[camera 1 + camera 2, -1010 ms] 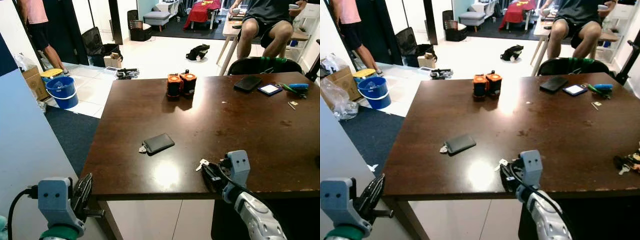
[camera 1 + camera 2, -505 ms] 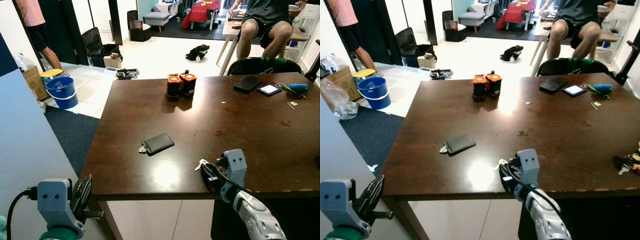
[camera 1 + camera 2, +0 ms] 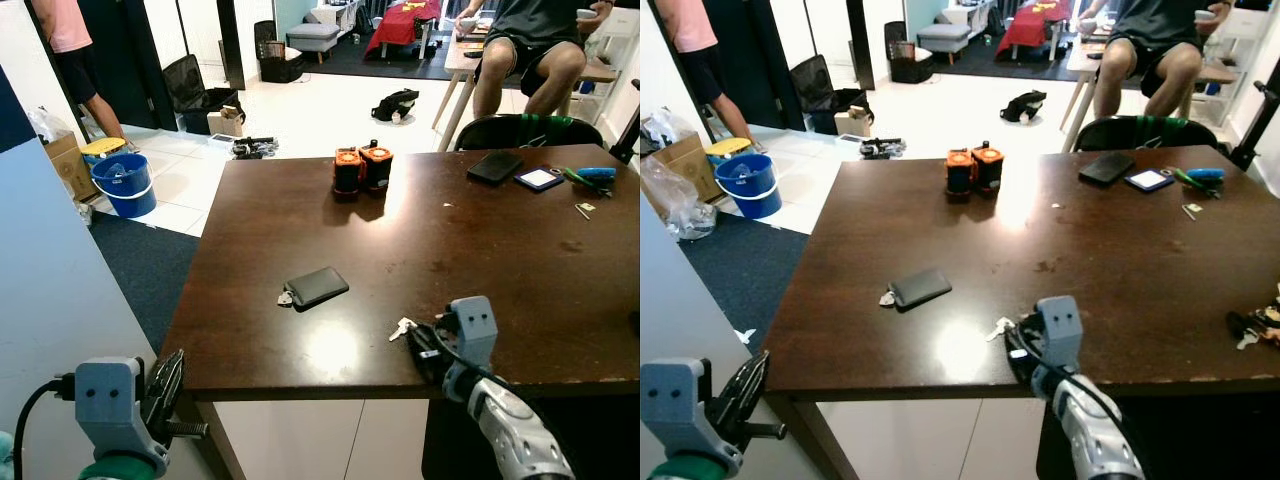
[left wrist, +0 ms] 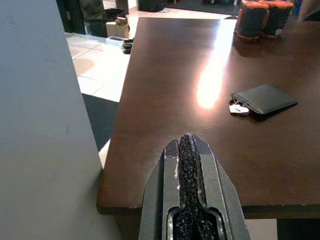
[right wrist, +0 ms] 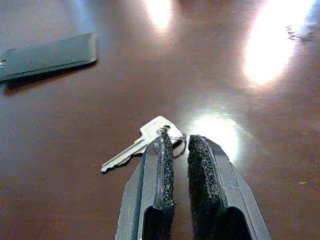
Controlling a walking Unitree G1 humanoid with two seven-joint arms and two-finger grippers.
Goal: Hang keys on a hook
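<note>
A silver key on a small ring (image 5: 137, 145) lies flat on the dark brown table (image 3: 480, 250) near its front edge, also seen as the keys (image 3: 402, 326). My right gripper (image 5: 177, 142) is low over the table with its fingers nearly together. The ring lies loose at the fingertips (image 5: 162, 150), and the key blade points away from them. The right gripper (image 3: 422, 340) reaches in from the table's front edge. My left gripper (image 3: 168, 378) hangs shut near the table's front left corner; its closed fingers (image 4: 186, 150) point over that corner.
A black wallet with a tag (image 3: 316, 286) lies mid-table and two orange-topped cylinders (image 3: 362, 168) stand further back. A phone (image 3: 495, 166) and small tools lie at the far right. A white panel (image 3: 50, 300) stands on the left. One person sits beyond the table; another stands by a blue bucket (image 3: 125, 183).
The right gripper has shifted slightly by the keys. The keys still lie in the same spot on the table. The left arm has not moved.
</note>
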